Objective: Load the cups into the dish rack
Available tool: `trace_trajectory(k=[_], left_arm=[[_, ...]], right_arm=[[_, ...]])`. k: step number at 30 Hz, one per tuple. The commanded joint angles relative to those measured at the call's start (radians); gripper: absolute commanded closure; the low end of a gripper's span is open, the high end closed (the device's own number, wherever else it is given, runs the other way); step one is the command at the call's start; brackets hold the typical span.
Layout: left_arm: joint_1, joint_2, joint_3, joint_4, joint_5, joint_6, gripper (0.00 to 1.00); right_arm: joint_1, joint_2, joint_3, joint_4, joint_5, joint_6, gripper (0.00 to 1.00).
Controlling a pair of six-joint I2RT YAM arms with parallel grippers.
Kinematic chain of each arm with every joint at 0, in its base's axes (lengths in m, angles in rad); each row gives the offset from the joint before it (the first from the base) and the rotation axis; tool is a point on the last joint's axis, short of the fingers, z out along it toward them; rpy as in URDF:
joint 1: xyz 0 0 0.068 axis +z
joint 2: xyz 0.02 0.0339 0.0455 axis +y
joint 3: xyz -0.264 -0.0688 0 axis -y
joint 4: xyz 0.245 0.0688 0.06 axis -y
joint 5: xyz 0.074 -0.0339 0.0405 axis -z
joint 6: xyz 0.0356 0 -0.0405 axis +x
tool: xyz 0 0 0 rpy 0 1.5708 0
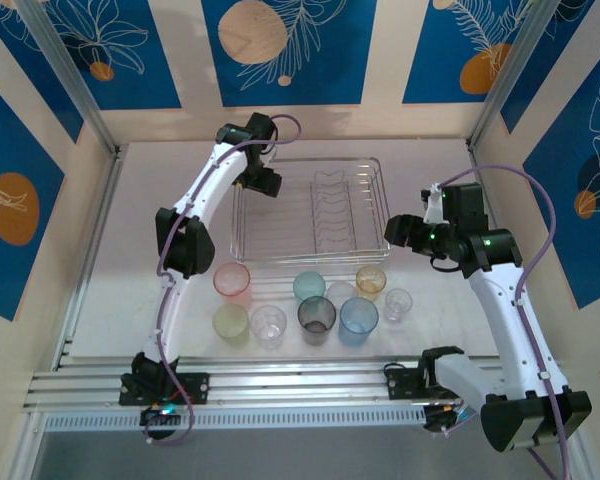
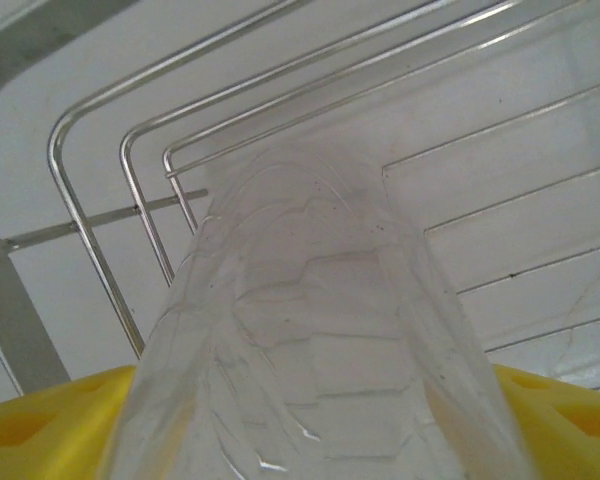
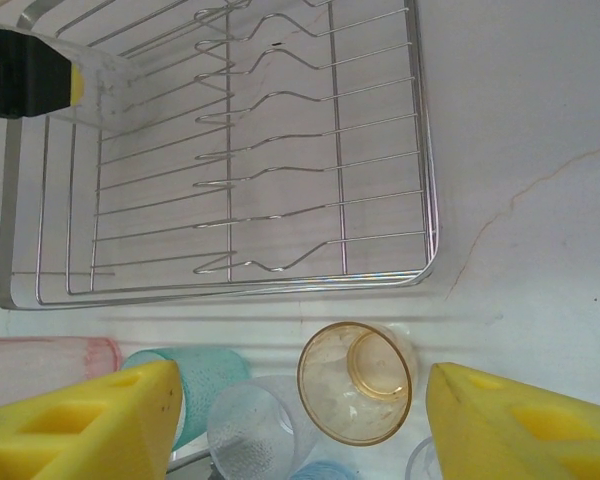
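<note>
Over the far left corner of the dish rack, the left arm stretches out from its base, elbow up beside the rack and wrist bent down, so the left gripper points into the basket. A clear cup lies between its yellow pads. Whether they press on it or stand just off it cannot be told. The right arm folds at its elbow near the table's near edge, forearm reaching toward the rack's right side, wrist turned left. The right gripper hangs by the rack's right edge, jaws spread wide with nothing between them. More cups stand on the table just in front of the rack, among them a pink cup, a teal cup, a smoky grey cup and a blue cup.
</note>
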Motion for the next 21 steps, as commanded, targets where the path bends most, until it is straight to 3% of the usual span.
trace_trajectory(k=[1, 7, 13, 21], left_arm=[[0.011, 0.003, 0.024, 0.016, -0.021, -0.006, 0.18], [0.011, -0.010, 0.022, 0.028, -0.053, 0.002, 0.12], [0.011, -0.044, 0.018, 0.057, -0.078, 0.009, 0.01], [0.005, -0.197, -0.119, 0.150, -0.061, 0.005, 0.00]], right_arm=[[0.007, -0.024, -0.012, -0.025, 0.012, 0.011, 0.34], [0.015, -0.026, -0.015, -0.030, 0.009, 0.012, 0.34], [0.025, -0.029, -0.017, -0.033, 0.010, 0.012, 0.34], [0.058, -0.020, 0.002, -0.061, -0.034, 0.009, 0.32]])
